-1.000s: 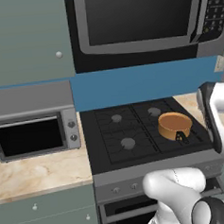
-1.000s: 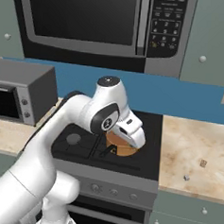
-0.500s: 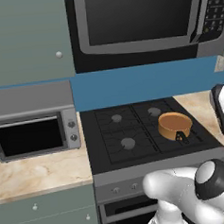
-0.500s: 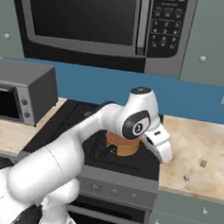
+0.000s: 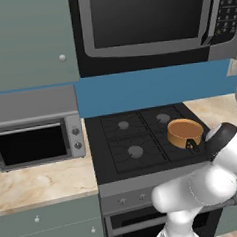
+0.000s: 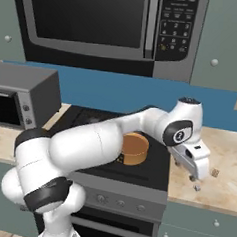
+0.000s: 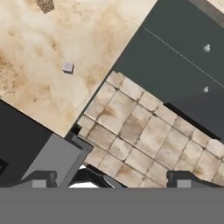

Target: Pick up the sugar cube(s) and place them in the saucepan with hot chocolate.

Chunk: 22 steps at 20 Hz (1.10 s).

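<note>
I have the arm reaching out to the right, over the beige counter beside the stove. The gripper hangs above that counter, well off the burners, and its fingers stand wide apart with nothing between them. In the hand view the two dark fingertips sit far from each other at the bottom, looking down past the counter's edge to the tiled floor and the dark cabinet fronts.

A small pale sugar cube lies on the counter, and I see it again in the right base view just below the gripper, near the front edge. A second, brownish cube rests further back and to the right; it is tiny, so I am fairly but not wholly sure it is another cube.

The saucepan with hot chocolate sits on the stove's right front burner, its short dark handle pointing forward. A toaster oven stands left of the stove.
</note>
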Tool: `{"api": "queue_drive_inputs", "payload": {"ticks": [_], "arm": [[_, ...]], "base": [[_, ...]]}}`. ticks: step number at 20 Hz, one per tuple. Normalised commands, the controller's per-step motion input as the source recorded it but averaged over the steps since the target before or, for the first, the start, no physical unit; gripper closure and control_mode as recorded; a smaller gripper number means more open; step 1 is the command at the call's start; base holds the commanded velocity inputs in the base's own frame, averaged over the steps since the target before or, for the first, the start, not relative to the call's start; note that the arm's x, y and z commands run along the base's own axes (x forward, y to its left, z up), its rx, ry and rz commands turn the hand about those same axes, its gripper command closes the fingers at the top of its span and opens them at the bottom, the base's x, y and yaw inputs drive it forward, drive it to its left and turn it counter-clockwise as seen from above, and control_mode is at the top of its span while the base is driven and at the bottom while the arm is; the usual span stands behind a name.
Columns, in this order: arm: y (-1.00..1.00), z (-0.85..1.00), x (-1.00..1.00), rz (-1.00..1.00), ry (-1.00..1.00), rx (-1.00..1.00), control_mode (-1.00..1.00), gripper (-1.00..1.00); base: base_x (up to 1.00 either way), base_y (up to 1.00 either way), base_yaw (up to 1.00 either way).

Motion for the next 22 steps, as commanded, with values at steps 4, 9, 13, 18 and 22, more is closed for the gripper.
{"api": "queue_drive_inputs", "payload": {"ticks": [4,9,13,18,22], "arm": [[-0.55,-0.11,0.05,0.00,0.01,0.30,-1.00,-1.00],[-0.42,-0.08,0.14,0.06,0.00,0.33,-1.00,-1.00],[-0.29,-0.47,0.56,0.17,0.00,0.14,-1.00,-1.00],[-0.26,-0.44,0.39,0.16,-0.03,0.01,-1.00,-1.00],[-0.19,-0.10,0.21,0.10,-0.04,0.00,-1.00,-1.00]], "base": [[0.00,0.00,0.00],[0.00,0.00,0.00],[0.00,0.00,0.00],[0.00,0.00,0.00],[0.00,0.00,0.00]]}}
